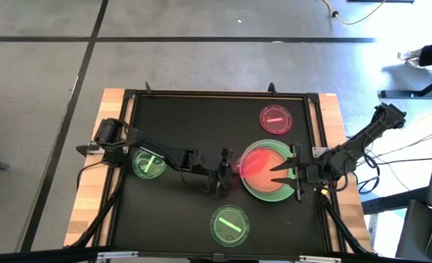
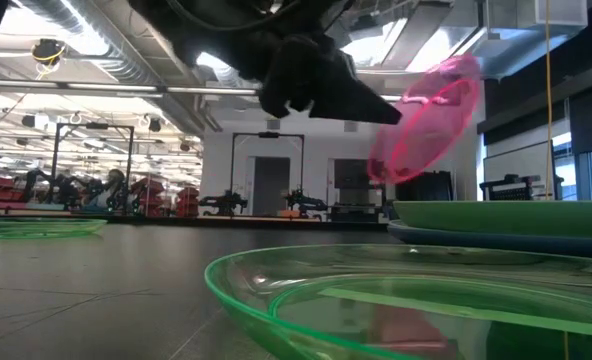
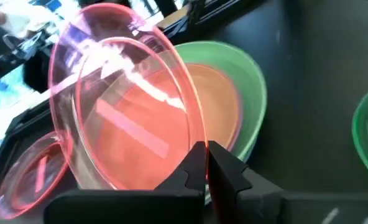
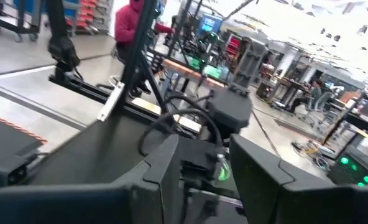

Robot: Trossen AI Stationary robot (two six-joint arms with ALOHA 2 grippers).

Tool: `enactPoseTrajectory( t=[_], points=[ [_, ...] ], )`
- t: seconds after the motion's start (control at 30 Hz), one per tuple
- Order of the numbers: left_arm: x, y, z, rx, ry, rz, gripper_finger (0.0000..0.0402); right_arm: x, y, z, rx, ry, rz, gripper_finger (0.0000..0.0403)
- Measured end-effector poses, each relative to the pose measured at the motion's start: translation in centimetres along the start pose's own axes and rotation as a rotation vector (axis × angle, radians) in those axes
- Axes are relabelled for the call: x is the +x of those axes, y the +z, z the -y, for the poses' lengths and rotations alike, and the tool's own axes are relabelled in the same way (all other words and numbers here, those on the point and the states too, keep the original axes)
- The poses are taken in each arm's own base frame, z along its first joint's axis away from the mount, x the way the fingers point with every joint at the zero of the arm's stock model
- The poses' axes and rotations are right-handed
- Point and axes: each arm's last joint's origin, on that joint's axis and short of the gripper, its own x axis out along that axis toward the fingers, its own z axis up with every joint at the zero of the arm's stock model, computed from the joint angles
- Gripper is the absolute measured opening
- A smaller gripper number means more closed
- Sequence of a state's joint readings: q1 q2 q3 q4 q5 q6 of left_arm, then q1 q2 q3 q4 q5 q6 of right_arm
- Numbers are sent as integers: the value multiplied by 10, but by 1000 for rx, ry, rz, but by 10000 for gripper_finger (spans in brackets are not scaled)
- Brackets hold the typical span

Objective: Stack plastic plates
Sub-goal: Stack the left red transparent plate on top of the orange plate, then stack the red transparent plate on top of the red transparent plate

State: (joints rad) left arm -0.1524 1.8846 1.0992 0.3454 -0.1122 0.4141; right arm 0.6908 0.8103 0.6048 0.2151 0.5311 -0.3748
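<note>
Closest to the table-level camera lies a green dish, its near rim cut off at the picture's lower edge; from above it sits alone at the front of the black table. Behind it the stack rests: a green plate on a blue plate, with an orange one inside, seen from the left wrist.

Over the stack the left gripper holds a pink dish tilted on edge, its jaws pinched on the rim; the dish hides much of the stack beneath. The right gripper waits at the stack's right side with its jaws spread.

Another green dish lies under the left arm, partly covered by it. Farthest back a second pink dish rests flat. A person in red stands beyond the table, blurred.
</note>
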Motion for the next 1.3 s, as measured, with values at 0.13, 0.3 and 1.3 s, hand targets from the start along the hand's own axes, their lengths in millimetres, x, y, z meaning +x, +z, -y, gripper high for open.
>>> enactPoseTrajectory(
  t=[0.13,0.3,1.3],
  points=[
    [9,-5,3,-9,-2,32,1,5,-4,1,-7,-14,-21,133],
    [22,-12,8,-25,0,59,1,12,-8,2,-14,-30,-44,133],
    [36,24,28,-152,2,-200,95,12,-8,2,22,-26,-43,133]
  ],
)
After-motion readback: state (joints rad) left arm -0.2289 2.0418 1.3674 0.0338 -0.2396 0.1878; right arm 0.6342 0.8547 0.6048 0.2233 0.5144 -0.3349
